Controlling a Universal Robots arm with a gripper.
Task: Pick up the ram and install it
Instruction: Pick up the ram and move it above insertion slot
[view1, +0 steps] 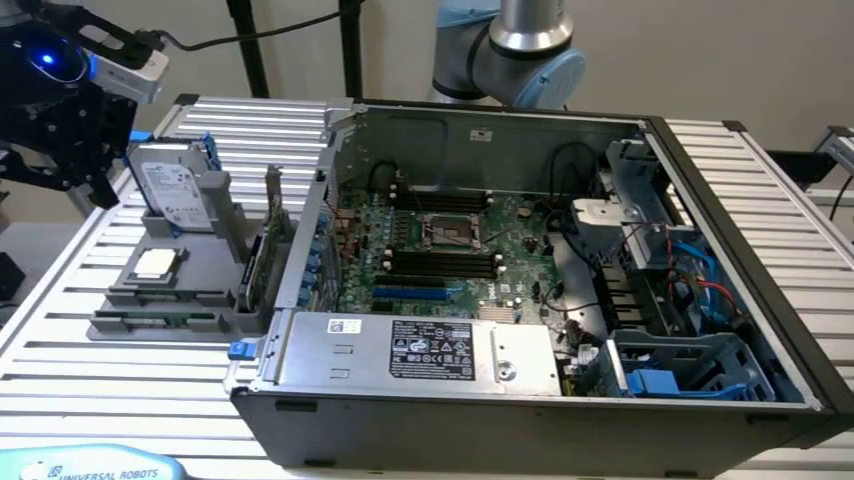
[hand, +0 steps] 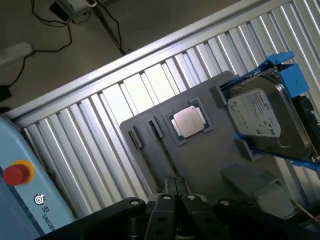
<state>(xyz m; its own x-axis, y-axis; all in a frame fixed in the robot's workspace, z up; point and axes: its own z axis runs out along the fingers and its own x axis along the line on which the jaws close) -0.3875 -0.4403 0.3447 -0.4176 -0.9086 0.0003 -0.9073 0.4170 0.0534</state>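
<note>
The ram (view1: 150, 322) is a thin green stick lying in the front slot of a grey holder (view1: 120, 300), at the exterior view's left of the open computer case. My gripper (view1: 96, 188) hangs above the holder's near part, away from the hard drive and high over the ram slots. In the wrist view the fingertips (hand: 175, 189) are pressed together with nothing between them, looking down on the holder (hand: 200, 165). The black memory slots (view1: 441, 262) lie on the motherboard inside the case.
The holder also carries a square silver processor (view1: 156, 262) (hand: 189, 121), a hard drive in a blue frame (view1: 176, 190) (hand: 265, 120) and an upright green card (view1: 267, 250). The case (view1: 534, 400) holds a power supply and cables. A blue pendant with a red button (hand: 17, 175) lies near the table edge.
</note>
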